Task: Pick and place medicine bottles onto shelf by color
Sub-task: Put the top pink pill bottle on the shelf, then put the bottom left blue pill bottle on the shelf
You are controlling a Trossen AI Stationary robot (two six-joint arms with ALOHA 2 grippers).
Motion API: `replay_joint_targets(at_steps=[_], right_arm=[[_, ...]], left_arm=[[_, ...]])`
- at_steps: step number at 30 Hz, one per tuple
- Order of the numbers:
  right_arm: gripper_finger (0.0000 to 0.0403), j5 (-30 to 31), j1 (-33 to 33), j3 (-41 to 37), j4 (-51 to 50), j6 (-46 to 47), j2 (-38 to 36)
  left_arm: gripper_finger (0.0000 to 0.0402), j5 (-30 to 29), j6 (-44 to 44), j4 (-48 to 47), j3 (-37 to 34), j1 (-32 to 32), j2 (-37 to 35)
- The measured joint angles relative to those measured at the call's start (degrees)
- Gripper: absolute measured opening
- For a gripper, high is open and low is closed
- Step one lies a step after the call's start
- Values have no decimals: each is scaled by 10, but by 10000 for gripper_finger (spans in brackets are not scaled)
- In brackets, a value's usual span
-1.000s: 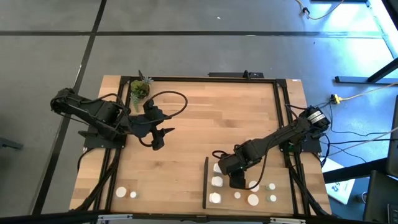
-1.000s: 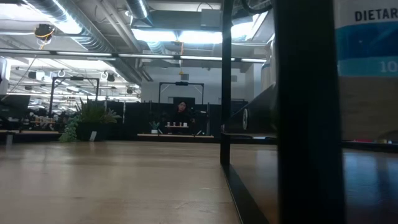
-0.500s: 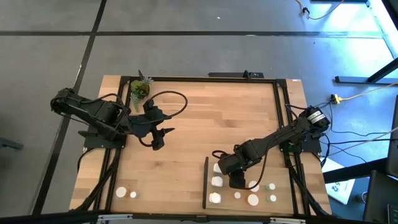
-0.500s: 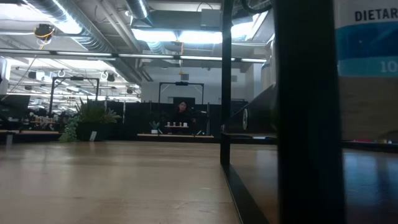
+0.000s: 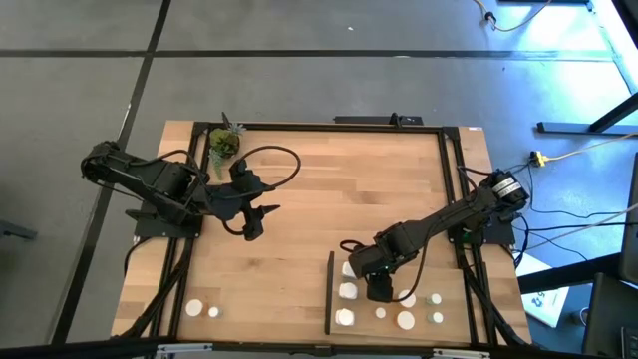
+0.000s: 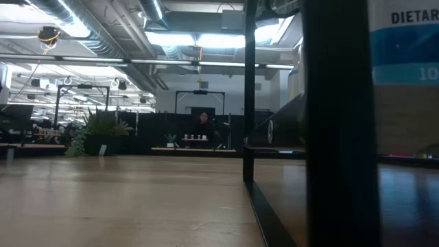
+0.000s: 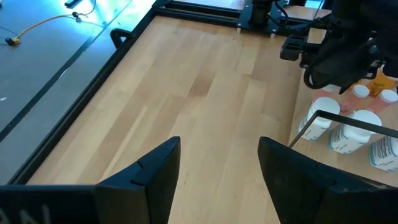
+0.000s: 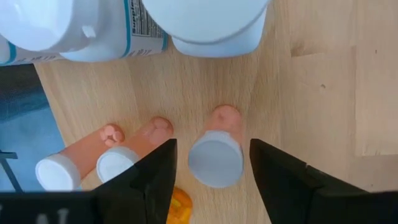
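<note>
The table is pale, jointed wood strips inside black frame rails. The shelf, a flat light-wood panel with a thin black upright strip on one edge, lies at the table's near right corner. On it stand round bottles: big white plastic ones with teal-banded labels, and slim pinkish ones with white caps. The right gripper hangs low over the shelf, its dark, smooth fingers apart on either side of one pink bottle, touching nothing. Two more pink bottles stand just beside it. The left gripper hovers over bare wood near a leafy plant, jaws apart and empty. Two white bottles sit at the near left corner.
</note>
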Motion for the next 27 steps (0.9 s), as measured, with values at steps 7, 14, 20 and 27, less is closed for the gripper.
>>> replay_joint_targets(at_steps=[7, 14, 20, 27], right_arm=[[204, 13, 0, 17, -20, 13, -1], [204, 58, 0, 70, -65, 3, -3], [204, 47, 0, 97, -90, 0, -3], [204, 50, 0, 149, -134, -1, -3]], left_arm=[[210, 0, 0, 0, 0, 0, 0], [210, 15, 1, -1, 0, 0, 0], [210, 40, 1, -2, 0, 0, 0], [210, 131, -5, -21, 0, 0, 0]])
